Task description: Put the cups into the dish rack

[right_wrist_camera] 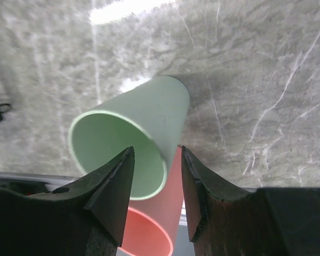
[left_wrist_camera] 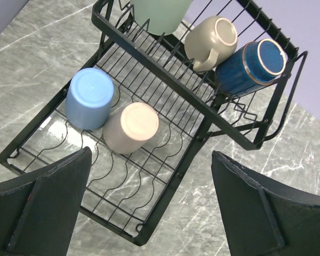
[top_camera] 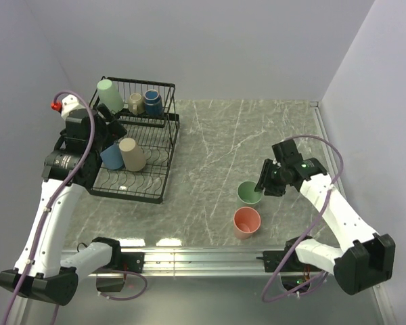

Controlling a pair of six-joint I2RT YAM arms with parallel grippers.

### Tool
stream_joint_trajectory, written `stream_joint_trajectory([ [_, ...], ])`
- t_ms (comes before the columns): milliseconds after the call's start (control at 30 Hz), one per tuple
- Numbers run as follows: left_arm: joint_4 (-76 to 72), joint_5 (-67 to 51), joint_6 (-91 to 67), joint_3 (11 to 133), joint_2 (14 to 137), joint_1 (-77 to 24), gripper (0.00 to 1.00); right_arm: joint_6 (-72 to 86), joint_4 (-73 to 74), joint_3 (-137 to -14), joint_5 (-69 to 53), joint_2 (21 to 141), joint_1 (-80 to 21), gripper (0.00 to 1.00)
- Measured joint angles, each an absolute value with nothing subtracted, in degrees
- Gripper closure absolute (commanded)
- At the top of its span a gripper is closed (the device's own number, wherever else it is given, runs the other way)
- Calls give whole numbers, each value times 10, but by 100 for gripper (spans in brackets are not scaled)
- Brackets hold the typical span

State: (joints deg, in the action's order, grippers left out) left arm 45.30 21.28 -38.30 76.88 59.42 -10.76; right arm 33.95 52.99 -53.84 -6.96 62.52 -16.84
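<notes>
Five are racked in the dish rack (top_camera: 132,186). Two are left on the desk (top_camera: 210,142) — the green cup (top_camera: 249,193) and the salmon cup (top_camera: 247,221). The green cup's rim is straddled by the right gripper (right_wrist_camera: 157,154), jaws not yet closed; the left gripper (left_wrist_camera: 152,154) is spread wide, empty.

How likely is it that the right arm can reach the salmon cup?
Probably yes: the salmon cup stands upright and uncovered, close beside the green cup whose rim the open right pincer straddles.

Dish rack (top_camera: 170,159) far left on table (top_camera: 210,135).
Upper tier (top_camera: 164,108), at back: back tumbler (top_camera: 110,95) left, mug (top_camera: 136,103) centre, small cup (top_camera: 153,102) right.
Lower tier (top_camera: 139,184), in front: outer tumbler (top_camera: 112,156), inner tumbler (top_camera: 132,154) just beside it on the right.
On table right of centre: rear tumbler (top_camera: 250,192), front tumbler (top_camera: 247,221) just before it.
</notes>
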Motion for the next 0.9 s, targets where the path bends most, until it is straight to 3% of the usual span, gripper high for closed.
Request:
stream_joint_trajectory([
  [100, 453, 210, -385, 778, 598, -108, 1, 338, 526, -533, -61, 646, -189, 64],
  [133, 453, 210, -385, 780, 599, -108, 0, 338, 525, -532, -58, 651, -196, 76],
  [300, 453, 208, -386, 786, 599, -108, 1, 337, 519, -532, -42, 665, -211, 100],
  [567, 453, 194, -385, 787, 598, -108, 1, 335, 550, -598, -28, 688, -211, 100],
  [900, 368, -7, -373, 776, 583, -107, 1, 364, 552, -897, -111, 731, -211, 100],
])
